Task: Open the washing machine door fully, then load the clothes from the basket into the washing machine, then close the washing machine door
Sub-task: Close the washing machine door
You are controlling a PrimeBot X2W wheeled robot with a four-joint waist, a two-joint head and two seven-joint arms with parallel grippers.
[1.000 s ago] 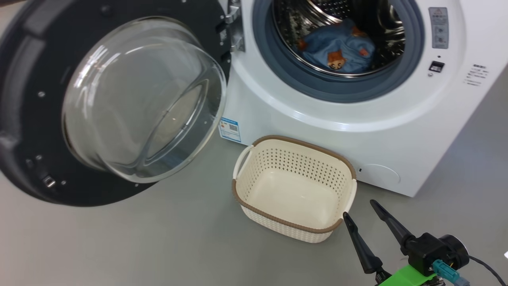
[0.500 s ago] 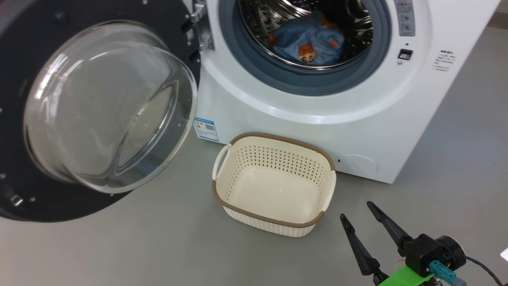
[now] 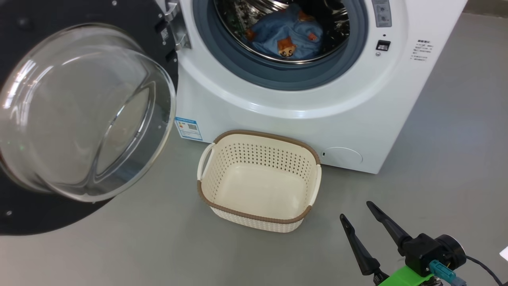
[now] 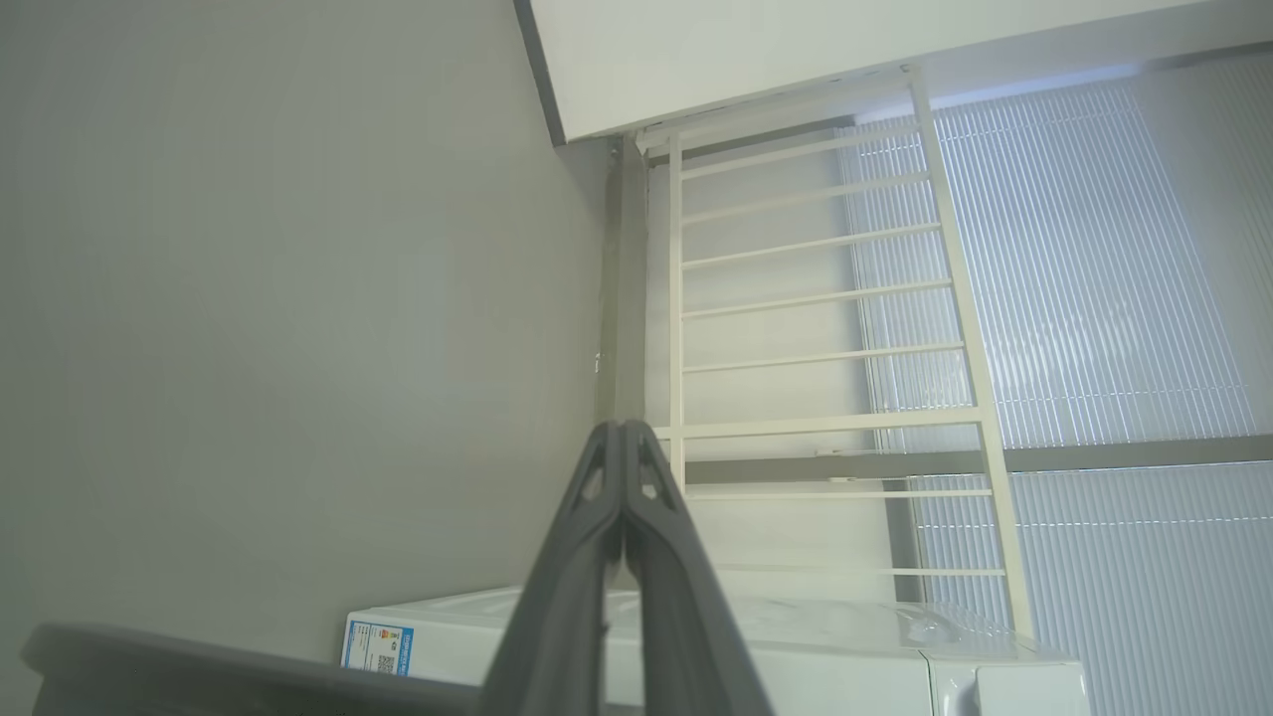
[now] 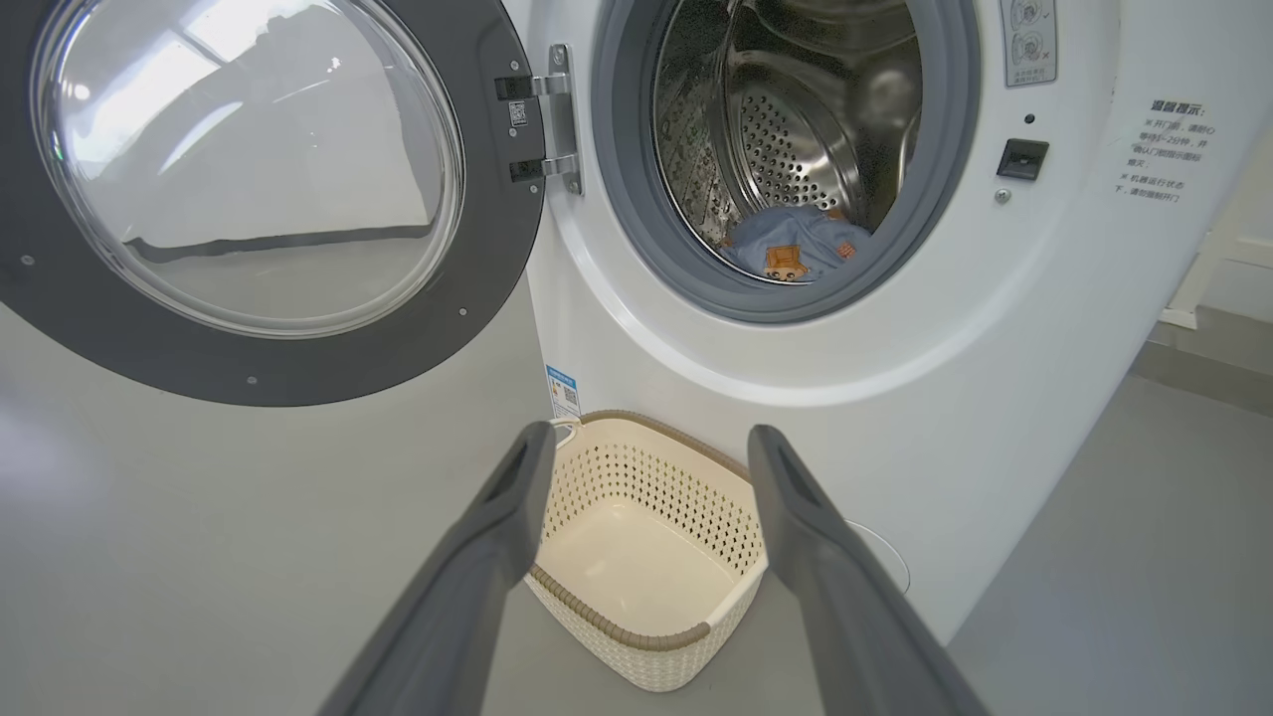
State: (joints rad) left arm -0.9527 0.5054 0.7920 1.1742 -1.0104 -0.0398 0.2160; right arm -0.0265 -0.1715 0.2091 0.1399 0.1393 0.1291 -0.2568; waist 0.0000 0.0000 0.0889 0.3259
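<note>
The left tool (image 4: 623, 432) has its two fingers pressed flat together with nothing between them. In the left wrist view it points at a white rail frame (image 4: 825, 298) in front of window blinds (image 4: 1094, 298).

In the head view the washing machine door (image 3: 24, 214) fills the left side. It is swung wide open on its hinge (image 3: 176, 28), with the inner face and the bulging glass bowl (image 3: 79, 115) turned outward. Just right of the bowl's edge, a blue sticker (image 3: 188, 128) sits low on the front of the washing machine (image 3: 278, 119).

The round opening is ringed by a grey gasket (image 3: 278, 77). Inside it, the clothes (image 3: 285, 37) lie in a heap at the bottom of the steel drum (image 5: 796, 129), blue cloth with an orange figure facing out.

Below the opening, the basket (image 3: 254, 217) stands upright on the grey floor (image 3: 119, 246), close against the foot of the machine. Its bare cream bottom shows, with one handle toward the door side.

At the lower right, the right tool (image 3: 355, 209) hangs over the floor, well clear of the basket's near right corner. Its fingers are spread wide apart and it has hold of nothing. In the right wrist view those fingers frame the basket between them.
</note>
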